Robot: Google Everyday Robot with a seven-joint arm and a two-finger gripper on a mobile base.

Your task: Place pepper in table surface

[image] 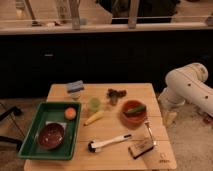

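One dark green pepper (135,109) lies cradled in the orange-red bowl (131,120), right of centre on the bench (107,159), so it needs lifting out; the end effector is at the end of the white arm (189,85) just past the bench's right edge, its grip impossible to tell

1. A tray (52,111) is set on the left part of the table surface (114,129).
2. A small bowl (51,136) is held in the tray's near half; a ball (70,113) lies behind it, by the tray's right wall.
3. A sponge (75,86) is placed behind the tray, at the table's back left.
4. A cup (94,104) stands just right of the tray, with a banana-like piece (94,118) before it.
5. The pepper (136,110) is laid in a larger bowl (131,121), right of centre.
6. A brush (109,143) lies near the front edge.
7. The gripper (169,118) is hung beyond the table's right edge, apart from the larger bowl.
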